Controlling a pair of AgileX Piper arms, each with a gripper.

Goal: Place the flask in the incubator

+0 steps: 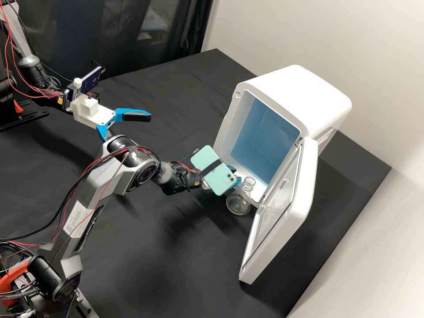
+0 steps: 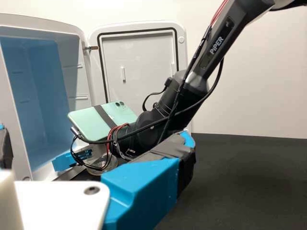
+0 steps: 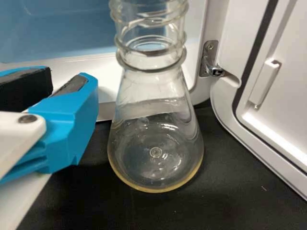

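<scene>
Looking down on the black bench, I see the white incubator standing toward its right side, its pale blue inside facing my arms. Its door hangs wide open on the near side, hinged beside the opening.

My right arm stretches low across the bench toward the incubator's mouth, with a mint-green phone strapped across its wrist. My left arm sits farther back at the left, well apart from the incubator.

My left gripper hangs above the bench with its blue fingers spread wide and nothing between them. My right gripper sits just beside the flask. I cannot tell how far it is open, but the flask is not in its grasp.

That clear glass flask stands upright on the bench, outside the incubator, just in front of the opening's lower edge and near the door hinge.
</scene>
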